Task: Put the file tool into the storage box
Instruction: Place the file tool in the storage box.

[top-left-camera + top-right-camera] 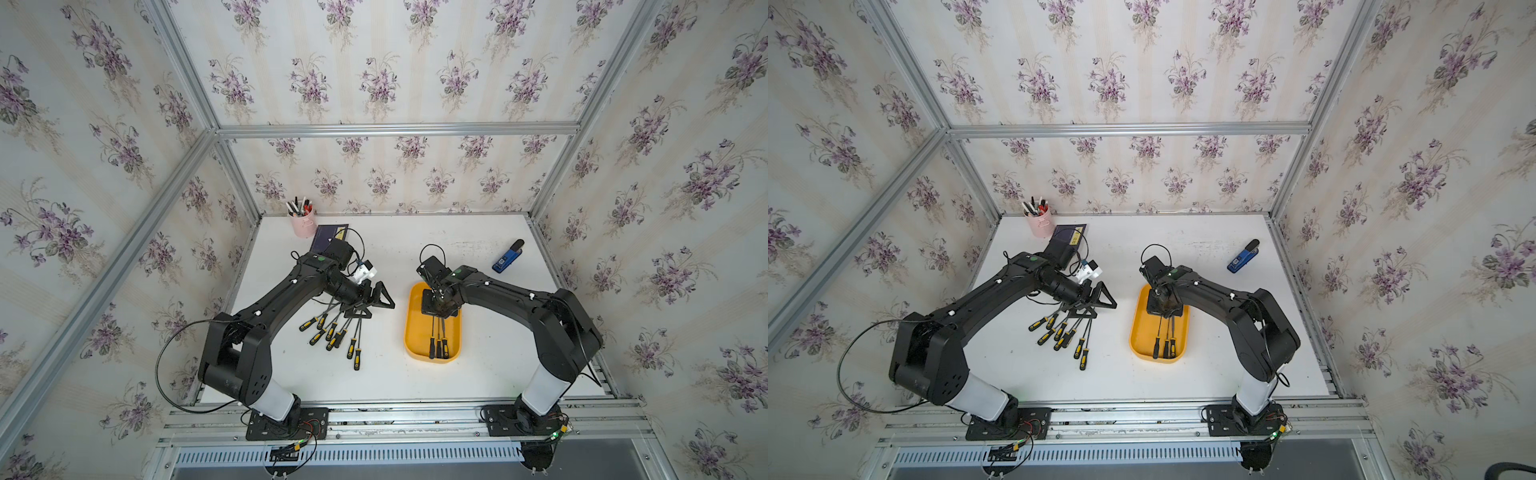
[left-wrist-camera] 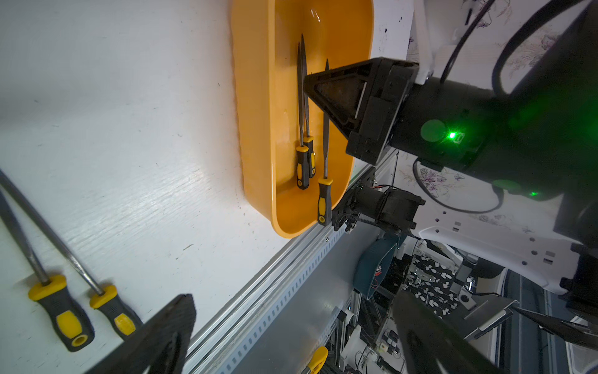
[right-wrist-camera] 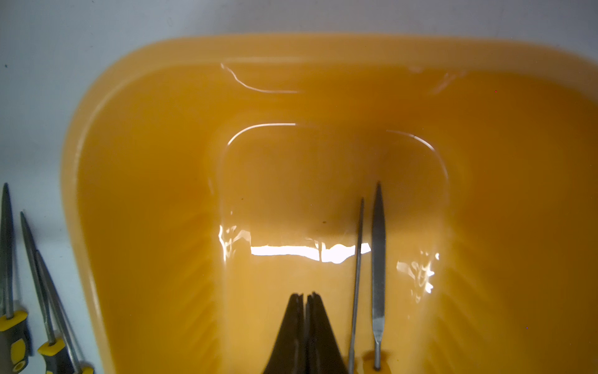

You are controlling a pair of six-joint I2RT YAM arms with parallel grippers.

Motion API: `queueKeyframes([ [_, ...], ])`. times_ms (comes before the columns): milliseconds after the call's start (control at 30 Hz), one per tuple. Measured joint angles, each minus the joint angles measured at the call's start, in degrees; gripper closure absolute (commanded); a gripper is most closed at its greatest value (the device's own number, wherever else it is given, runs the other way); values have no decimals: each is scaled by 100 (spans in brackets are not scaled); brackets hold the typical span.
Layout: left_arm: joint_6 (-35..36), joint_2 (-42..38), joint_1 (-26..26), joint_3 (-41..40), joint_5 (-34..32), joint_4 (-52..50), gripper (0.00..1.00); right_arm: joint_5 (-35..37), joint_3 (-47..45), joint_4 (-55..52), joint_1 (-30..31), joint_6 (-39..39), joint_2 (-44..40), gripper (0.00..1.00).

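The loose files [image 1: 332, 331] lie fanned on the desk [image 1: 498, 353] to the left of the storage box [image 1: 407, 328], apart from it. Their handles point toward the robot and their steel tips converge at the far end. The left pincer [image 1: 371, 304] hangs over those tips, jaws spread wide and empty; that arm is clearly the nearer. Inside the box lie three files [image 1: 438, 347], lengthwise. Above them the right pincer [image 3: 304, 296] is pressed together, apparently holding something thin. I judge the next grasp falls to the left arm, across a shank.
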Motion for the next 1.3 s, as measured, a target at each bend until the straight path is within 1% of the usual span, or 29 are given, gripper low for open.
queueKeyframes([
  [300, 96, 118, 149, 0, 7, 13, 0, 286, 35, 208, -46, -31, 144, 100],
  [533, 153, 184, 201, 0, 46, 13, 0, 319, 92, 273, -46, -66, 256, 100],
  [867, 219, 227, 223, -81, 42, 15, 0, 468, -157, 332, -44, -175, 358, 100],
  [1300, 260, 205, 234, -131, -46, 33, 0, 487, -343, 555, -33, -175, 389, 100],
])
